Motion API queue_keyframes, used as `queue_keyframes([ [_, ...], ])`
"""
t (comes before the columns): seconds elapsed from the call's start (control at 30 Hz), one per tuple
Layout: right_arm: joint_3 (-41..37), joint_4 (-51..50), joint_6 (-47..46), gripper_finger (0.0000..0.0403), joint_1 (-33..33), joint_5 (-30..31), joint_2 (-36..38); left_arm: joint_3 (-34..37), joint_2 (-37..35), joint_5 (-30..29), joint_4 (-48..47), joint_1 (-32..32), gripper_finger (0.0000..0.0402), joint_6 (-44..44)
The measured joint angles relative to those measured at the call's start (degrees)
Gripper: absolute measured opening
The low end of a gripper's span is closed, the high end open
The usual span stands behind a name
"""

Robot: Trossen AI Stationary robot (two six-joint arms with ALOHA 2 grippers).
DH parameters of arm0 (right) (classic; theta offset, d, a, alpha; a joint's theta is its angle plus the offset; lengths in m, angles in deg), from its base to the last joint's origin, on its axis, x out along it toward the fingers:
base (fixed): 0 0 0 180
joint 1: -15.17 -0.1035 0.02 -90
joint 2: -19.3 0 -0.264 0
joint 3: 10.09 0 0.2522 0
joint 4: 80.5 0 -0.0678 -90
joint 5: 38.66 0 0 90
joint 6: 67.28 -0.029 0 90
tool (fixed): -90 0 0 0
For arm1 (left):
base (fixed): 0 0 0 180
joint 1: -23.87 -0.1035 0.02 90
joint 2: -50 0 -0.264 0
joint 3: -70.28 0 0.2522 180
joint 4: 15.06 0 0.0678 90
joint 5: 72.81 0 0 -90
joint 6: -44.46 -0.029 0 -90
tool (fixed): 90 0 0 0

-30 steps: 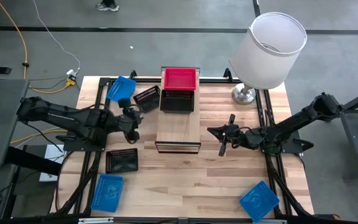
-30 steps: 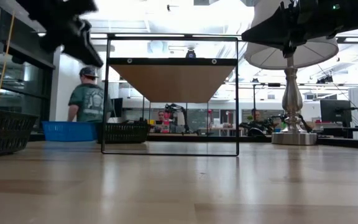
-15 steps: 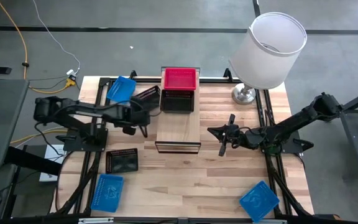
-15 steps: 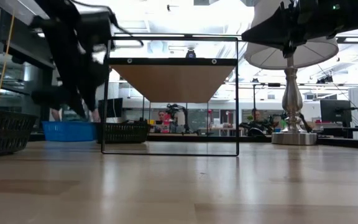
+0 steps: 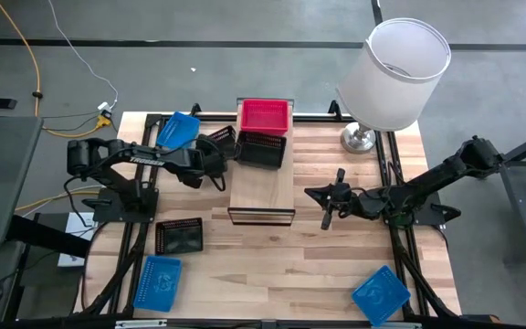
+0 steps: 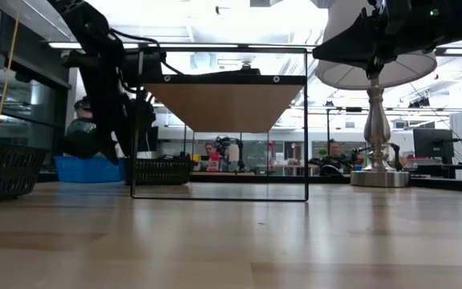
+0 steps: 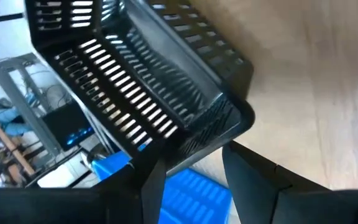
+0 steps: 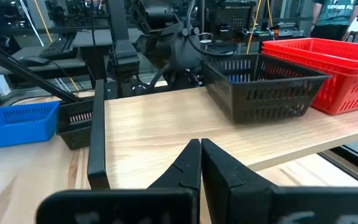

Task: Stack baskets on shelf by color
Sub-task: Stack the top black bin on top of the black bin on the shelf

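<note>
Workshop floor surrounds a light-wood counter (image 5: 336, 265) that carries the shelf (image 5: 262, 187) at its centre and a table lamp (image 5: 393, 78) at the far right. On the shelf's far end sit a red basket (image 5: 264, 116) and, just nearer, a black basket (image 5: 261, 150), so each colour has begun its own pile. The left hand (image 5: 210, 157) reaches to the shelf's far left edge, its fingers (image 7: 253, 183) parted around the rim of an angled black basket (image 5: 215, 142); whether they press the rim cannot be told. The basket still stands on the table, not yet carried toward the black pile. The right hand (image 5: 329, 200), fully closed and empty, waits just right of the shelf. Blue baskets lie at the far left (image 5: 178, 130), near left (image 5: 158, 281) and near right (image 5: 380, 294); another black basket (image 5: 179, 236) rests left of the shelf.
</note>
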Motion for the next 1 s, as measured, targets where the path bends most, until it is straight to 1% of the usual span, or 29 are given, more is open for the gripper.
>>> queue_keyframes([
  [0.13,0.00,-0.08,-0.53,0.0000,0.00,0.33,0.00,0.00,0.00,0.51,-0.11,-1.49,0.0147,-1.29],
  [0.37,0.00,-0.35,-0.52,0.0000,0.01,0.44,-0.02,0.00,0.00,2.86,-0.26,-2.05,0.0140,1.14],
  [0.5,0.00,-0.35,-0.47,0.0000,0.00,0.44,-0.02,0.00,0.00,2.83,-0.24,-1.52,0.0110,2.00],
  [0.6,0.00,-0.35,-0.49,0.0000,0.00,0.46,-0.02,0.00,0.00,2.75,-0.26,-1.51,0.0070,2.16],
  [0.7,0.00,-0.33,-0.51,0.0000,0.00,0.46,-0.02,0.00,0.00,2.63,-0.25,-1.40,0.0022,3.27],
  [0.73,0.00,-0.33,-0.51,0.0000,0.00,0.46,-0.02,0.00,0.00,2.65,-0.29,-1.27,0.0013,3.99],
  [0.77,0.00,-0.33,-0.51,0.0000,0.00,0.46,-0.02,0.04,0.00,2.62,-0.33,-1.13,0.0009,4.45],
  [0.9,0.00,-0.33,-0.35,0.0000,0.01,0.46,-0.02,0.03,-0.02,2.22,-0.80,0.46,0.0014,5.26],
  [1.0,0.00,-0.35,-0.35,0.0000,0.00,0.46,-0.02,-0.34,-0.02,1.76,-2.72,2.29,0.0006,7.27],
])
